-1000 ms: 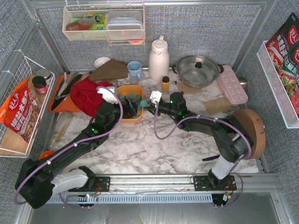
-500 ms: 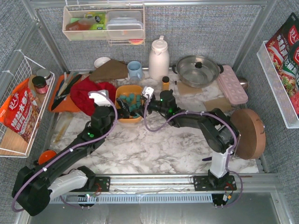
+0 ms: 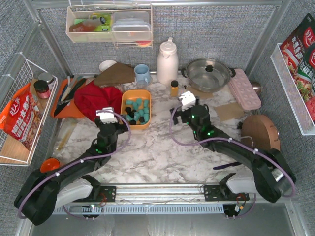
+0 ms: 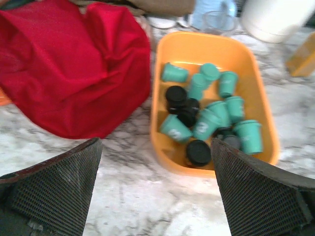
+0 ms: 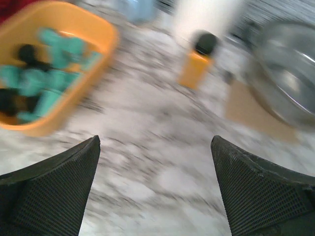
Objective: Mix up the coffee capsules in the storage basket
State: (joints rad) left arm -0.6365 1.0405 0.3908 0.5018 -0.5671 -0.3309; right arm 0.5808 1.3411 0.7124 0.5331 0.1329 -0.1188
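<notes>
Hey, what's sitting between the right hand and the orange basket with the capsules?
Nothing is: only bare marble tabletop separates the right hand from the storage basket. The top view shows it best.

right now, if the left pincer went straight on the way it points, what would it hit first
Most likely the storage basket, at its near corner beside the red cloth. If the left pincer is tilted steeply down, the marble table comes first; depth is unclear.
</notes>
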